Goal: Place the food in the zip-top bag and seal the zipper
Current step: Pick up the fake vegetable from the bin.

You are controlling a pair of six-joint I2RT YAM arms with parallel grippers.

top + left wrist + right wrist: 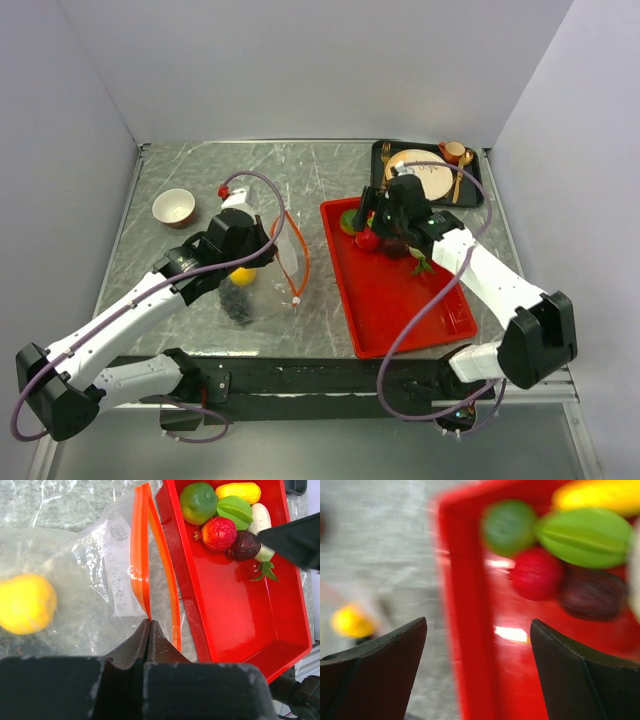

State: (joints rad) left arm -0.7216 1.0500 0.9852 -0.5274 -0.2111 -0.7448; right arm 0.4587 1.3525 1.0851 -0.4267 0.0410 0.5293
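From above, the left gripper [263, 252] is held high over the bag [272, 290], which lies on the table [180, 170] just left of the red tray [400, 300]. The zipper [301, 250] bows out in an orange loop toward the tray, so the mouth gapes. Inside the bag are a yellow fruit [243, 274] and dark grapes [237, 302]. The right gripper [376, 225] hangs over the tray's far left corner, right above the rest of the food [366, 239] (its fingers are hard to read from here). A small bowl [174, 207] stands at the far left. A dark tray [473, 192] holding a plate [415, 170] and a cup [452, 151] sits at the far right.

In the left wrist view, the left fingers [127, 651] are pressed tight together, pinching the bag's edge where the zipper's two orange strips meet. The strips spread apart away from the pinch. In the red tray, a lime [198, 502], a yellow piece [238, 490], a ribbed green piece [235, 510], a red fruit [218, 532], a dark purple one [243, 545] and a white piece [260, 517] are bunched in one corner, touching.

The right wrist view is blurred. The right fingers [385, 670] stand wide apart with nothing between them. The tray's rim lies below the gap, and the food pile is ahead and to the right.
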